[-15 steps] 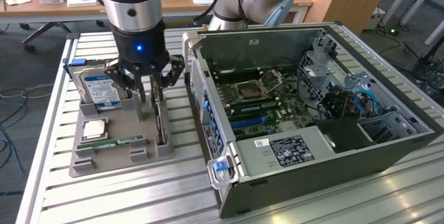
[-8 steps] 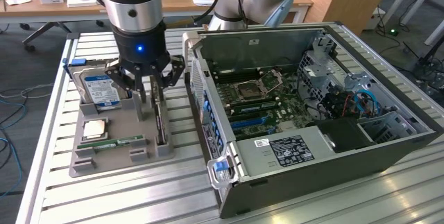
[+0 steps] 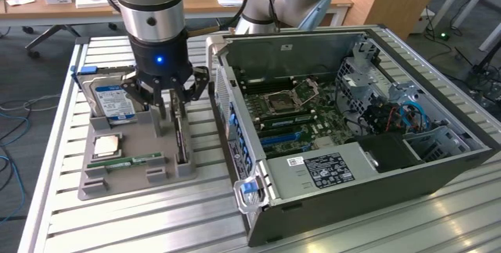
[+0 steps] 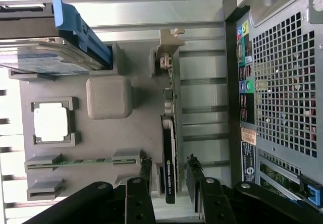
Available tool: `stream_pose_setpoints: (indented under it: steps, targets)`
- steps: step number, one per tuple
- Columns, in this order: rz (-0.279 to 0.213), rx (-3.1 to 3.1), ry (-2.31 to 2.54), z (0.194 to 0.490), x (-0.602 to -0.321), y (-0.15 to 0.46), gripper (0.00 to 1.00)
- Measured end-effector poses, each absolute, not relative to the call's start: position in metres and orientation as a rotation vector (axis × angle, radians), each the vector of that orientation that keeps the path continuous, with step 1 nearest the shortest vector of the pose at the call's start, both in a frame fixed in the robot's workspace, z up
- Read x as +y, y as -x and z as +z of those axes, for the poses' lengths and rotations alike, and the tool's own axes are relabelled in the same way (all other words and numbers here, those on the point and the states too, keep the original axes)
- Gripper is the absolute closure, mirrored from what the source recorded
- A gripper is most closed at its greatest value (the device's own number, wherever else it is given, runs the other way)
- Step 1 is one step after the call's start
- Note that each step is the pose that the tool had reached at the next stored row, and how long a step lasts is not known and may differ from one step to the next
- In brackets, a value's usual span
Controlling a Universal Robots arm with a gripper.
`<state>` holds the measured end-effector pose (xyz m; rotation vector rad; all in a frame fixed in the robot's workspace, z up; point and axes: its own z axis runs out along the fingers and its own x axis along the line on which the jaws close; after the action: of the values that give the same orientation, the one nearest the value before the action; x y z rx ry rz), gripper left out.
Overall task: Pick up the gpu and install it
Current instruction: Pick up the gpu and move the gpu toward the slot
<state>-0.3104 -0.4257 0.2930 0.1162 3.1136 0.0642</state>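
Exterior view: the arm's gripper [image 3: 171, 103] hangs low over the grey holder [image 3: 133, 147], jaws part open and empty, one finger on each side of the gpu [image 3: 182, 138].

The card stands on its long edge in the holder's slot, on the holder's side nearest the computer case [image 3: 243, 165]. Seen from the wrist, the gpu [image 4: 169, 153] runs straight between the two fingertips [image 4: 146, 162], and its pale bracket [image 4: 169, 45] sits at the holder's far end.

For the grasp in hand, keep the pads square to the board's flat faces. Judging from these pictures, a pinch on the dark shrouded stretch rather than the bare board or the bracket would likely hold truer. A skewed close could tilt the card in its slot.

Room is tight toward the holder's middle. There the memory stick [image 4: 83, 161] lies in its cradle, ending just beside one finger, with a raised block [image 4: 108, 98] further along. The hard drive [image 3: 114, 97] and the processor [image 3: 107, 144] sit on the holder's far side, well apart from the card.

Toward the case you have a strip of bare slatted table [image 4: 202, 98] beyond the holder's edge, then the perforated rear wall. Straight above the holder is open.
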Motion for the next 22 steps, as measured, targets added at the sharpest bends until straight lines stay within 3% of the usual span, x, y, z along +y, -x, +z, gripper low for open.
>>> stream_pose_setpoints:
  steps: [22]
  targets:
    - [0.064,3.114,-0.116,0.2864,-0.4163,0.3104,0.58]
